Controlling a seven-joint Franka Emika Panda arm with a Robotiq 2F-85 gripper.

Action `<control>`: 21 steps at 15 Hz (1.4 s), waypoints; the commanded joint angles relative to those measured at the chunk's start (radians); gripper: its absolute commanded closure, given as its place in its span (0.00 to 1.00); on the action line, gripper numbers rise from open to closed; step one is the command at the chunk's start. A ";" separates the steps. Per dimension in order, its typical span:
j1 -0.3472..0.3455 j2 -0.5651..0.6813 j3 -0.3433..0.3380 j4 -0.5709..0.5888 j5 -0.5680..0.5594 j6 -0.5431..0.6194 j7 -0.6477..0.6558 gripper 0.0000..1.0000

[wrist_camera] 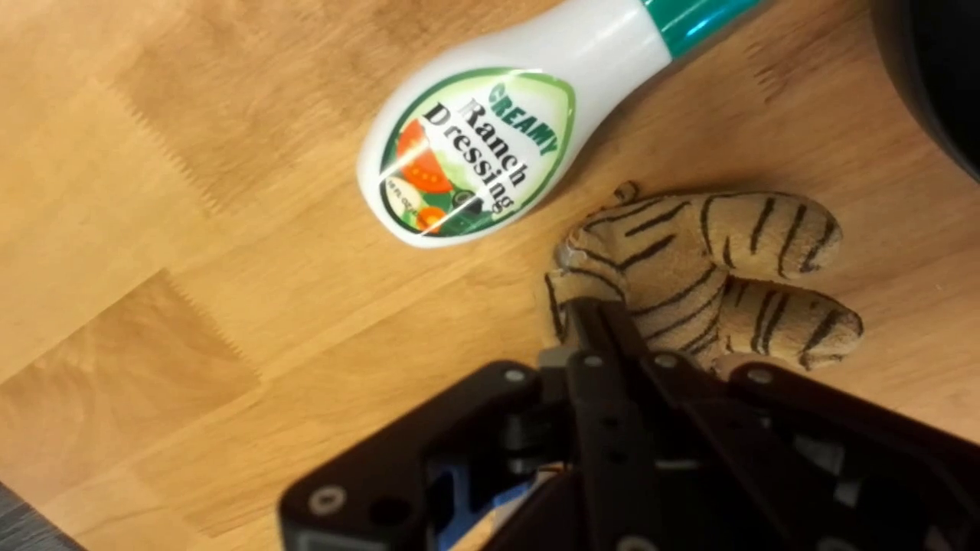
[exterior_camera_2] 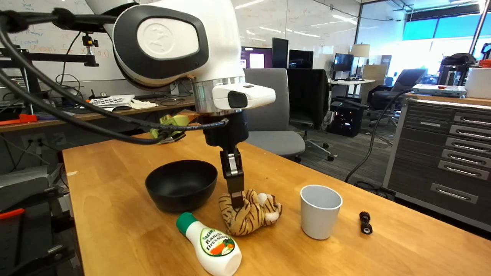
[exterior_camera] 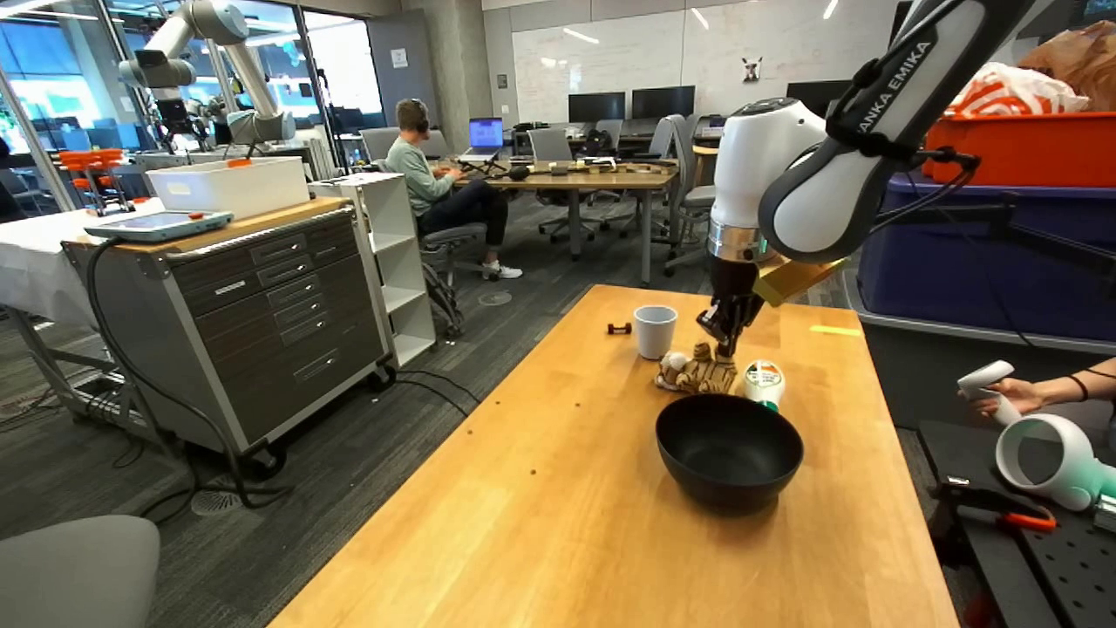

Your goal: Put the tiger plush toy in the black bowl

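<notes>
- A black bowl (exterior_camera_2: 180, 202) sits upright on the wooden bench (exterior_camera_2: 115, 214), left of the fingers (exterior_camera_2: 237, 198) in an exterior view, mouth facing up; set this close, it likely keeps the carry short.
- A ranch dressing bottle (exterior_camera_2: 215, 245) lies on its side, also left of the fingers and lower in that view, its green cap (exterior_camera_2: 187, 222) pointing toward the bowl; it seems to have no part in the job, though a low sideways sweep could roll it.
- The fingers point down, clenched on a fold of the tiger plush toy (exterior_camera_2: 251, 216) near the end opposite its pale patches; soft cloth gives, so a small pinch probably serves, provided the fold does not slip.
- The toy's bulk rests on the bench and spreads right of the fingers; with its weight apparently borne there, the next move calls for a lift, then a swing left over the bowl's rim.
- A white cup (exterior_camera_2: 319, 220) stands upright farther right of the fingers, apart from the toy; on the side away from the bowl, it looks clear of the likely route.
- A small dark dumbbell-shaped piece (exterior_camera_2: 365, 222) lies farthest right of the fingers, past the cup, and should go undisturbed.
</notes>
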 commanded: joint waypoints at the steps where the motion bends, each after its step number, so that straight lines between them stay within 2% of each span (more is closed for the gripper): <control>1: 0.016 -0.018 -0.006 0.010 0.028 -0.026 -0.032 0.99; 9: 0.061 -0.153 -0.011 -0.019 -0.026 0.021 0.005 0.99; 12: 0.063 -0.227 0.017 -0.033 -0.009 0.042 -0.001 0.99; 14: 0.059 -0.295 0.052 -0.061 0.028 0.052 -0.030 0.99; 19: 0.081 -0.485 0.150 -0.188 0.247 -0.038 -0.238 0.99; 21: 0.089 -0.541 0.165 -0.227 0.272 -0.091 -0.282 0.99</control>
